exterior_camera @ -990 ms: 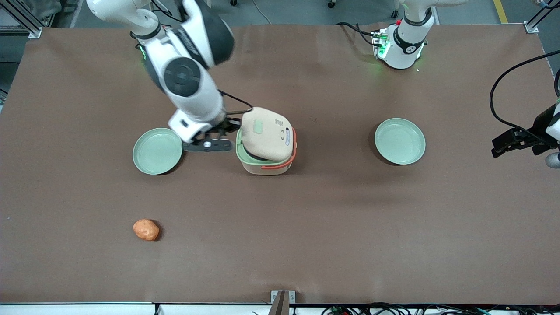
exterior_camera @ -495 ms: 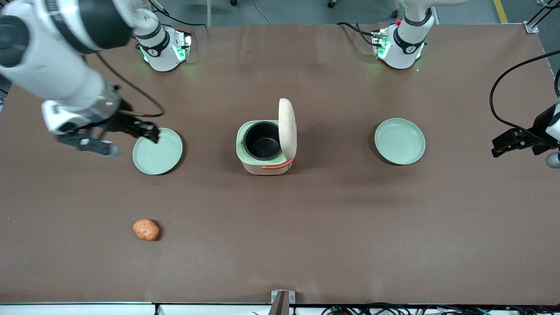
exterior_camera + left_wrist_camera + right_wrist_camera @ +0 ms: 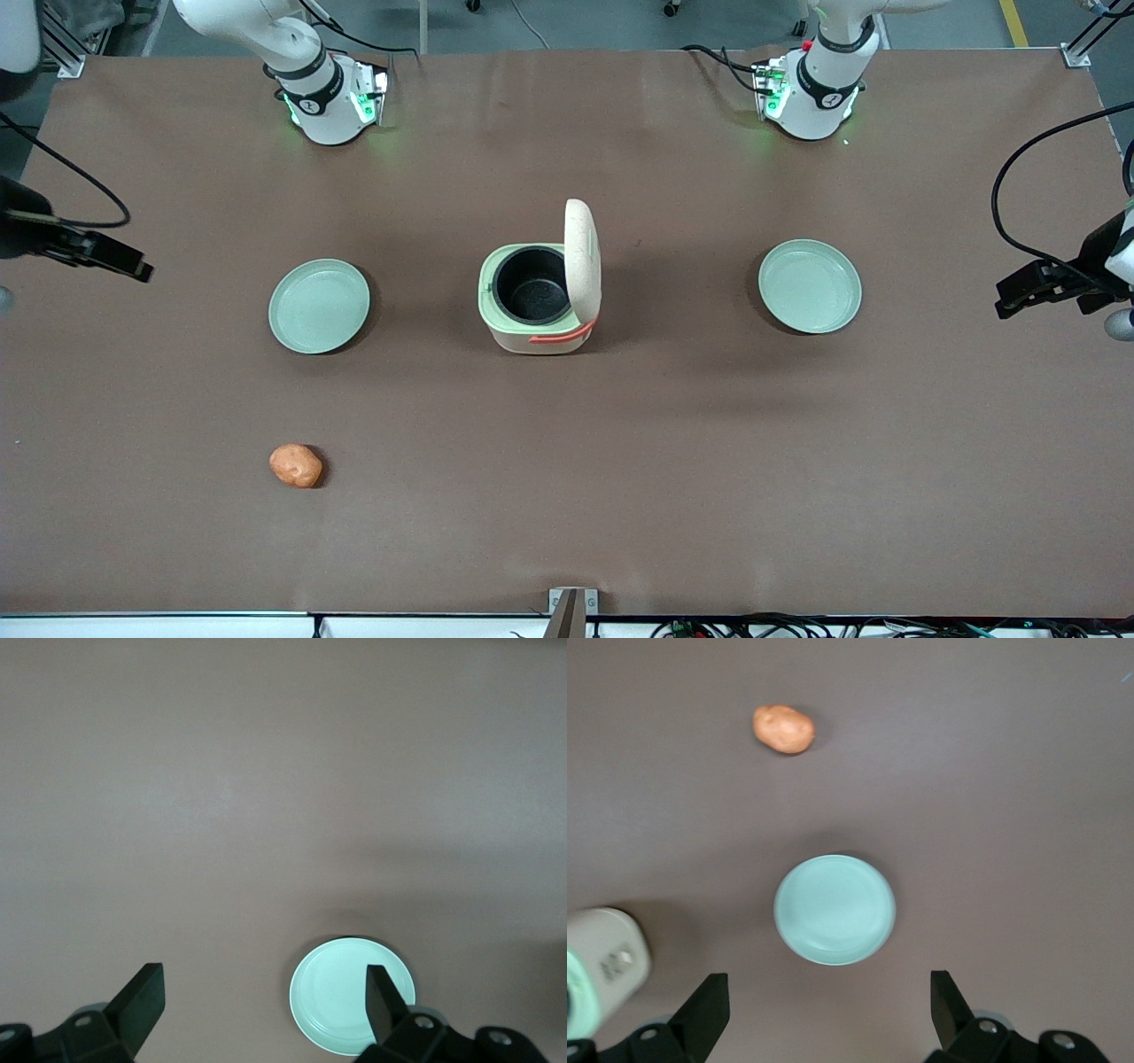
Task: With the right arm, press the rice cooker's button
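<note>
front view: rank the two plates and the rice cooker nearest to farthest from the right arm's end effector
End effector, open, at the working arm's table edge.
1. Nearer plate, toward the working arm's end.
2. Rice cooker, mid-table, lid up.
3. Farther plate, toward the parked arm's end.

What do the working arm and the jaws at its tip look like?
The right arm is glossy white with dark rings at its joints and green lights glowing at its base. A thin black cable loops to the gripper, which is matte black with two wedge-shaped fingers standing wide apart.

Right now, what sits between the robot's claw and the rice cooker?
A green plate lies between the gripper, off at the working arm's table edge, and the cooker, as the front view shows.
</note>
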`<control>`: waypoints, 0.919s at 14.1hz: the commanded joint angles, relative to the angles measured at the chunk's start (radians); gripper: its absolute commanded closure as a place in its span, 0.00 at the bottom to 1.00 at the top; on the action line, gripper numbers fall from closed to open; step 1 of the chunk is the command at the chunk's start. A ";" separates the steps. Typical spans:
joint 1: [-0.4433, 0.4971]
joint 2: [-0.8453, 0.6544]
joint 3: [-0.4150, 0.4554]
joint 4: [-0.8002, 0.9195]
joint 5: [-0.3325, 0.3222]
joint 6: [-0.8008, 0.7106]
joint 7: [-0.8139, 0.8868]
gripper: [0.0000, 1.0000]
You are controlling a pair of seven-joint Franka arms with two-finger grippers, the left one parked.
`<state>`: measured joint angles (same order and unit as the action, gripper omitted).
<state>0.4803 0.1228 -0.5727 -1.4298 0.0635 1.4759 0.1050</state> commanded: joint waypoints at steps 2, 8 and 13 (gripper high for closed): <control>-0.011 -0.051 -0.003 -0.004 -0.044 -0.013 -0.102 0.00; -0.002 -0.049 0.002 0.006 -0.034 -0.008 -0.091 0.00; -0.006 -0.048 0.007 0.005 -0.022 0.012 -0.088 0.00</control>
<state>0.4808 0.0836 -0.5677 -1.4215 0.0347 1.4783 0.0213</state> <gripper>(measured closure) 0.000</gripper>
